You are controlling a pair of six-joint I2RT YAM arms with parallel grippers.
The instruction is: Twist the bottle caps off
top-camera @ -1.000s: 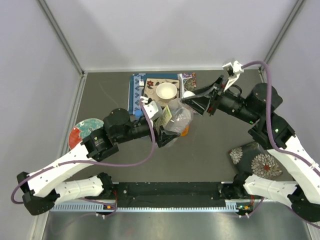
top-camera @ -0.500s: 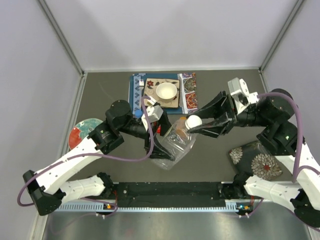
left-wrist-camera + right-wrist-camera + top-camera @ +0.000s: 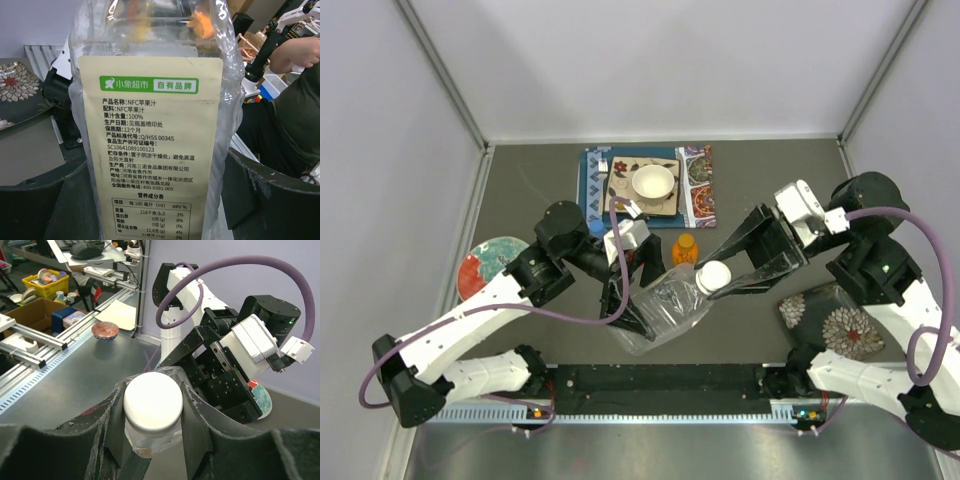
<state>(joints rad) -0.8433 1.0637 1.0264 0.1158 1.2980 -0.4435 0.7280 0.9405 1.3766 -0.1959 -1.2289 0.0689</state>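
My left gripper [image 3: 638, 300] is shut on a clear plastic bottle [image 3: 665, 312] and holds it tilted above the table. In the left wrist view the bottle's beige label [image 3: 150, 145] fills the frame between my left gripper's [image 3: 155, 205] dark fingers. The white cap [image 3: 715, 277] sits on the bottle's neck. My right gripper [image 3: 720, 279] is shut on it, one finger on each side, as the right wrist view shows around the white cap [image 3: 152, 401] and my right gripper [image 3: 153, 412]. A small orange bottle [image 3: 685, 246] stands on the table behind the bottle. The blue cap shows beside my left gripper; the red one is hidden.
A white bowl [image 3: 653, 182] sits on patterned mats [image 3: 695, 185] at the back. A red and teal plate [image 3: 483, 264] lies at the left. A dark floral plate [image 3: 840, 322] lies at the right under my right arm. Grey walls close three sides.
My left gripper has carried the bottle toward the near edge and tilted it. My right gripper has moved the same way, still shut on the white cap. The small orange bottle is now uncovered.
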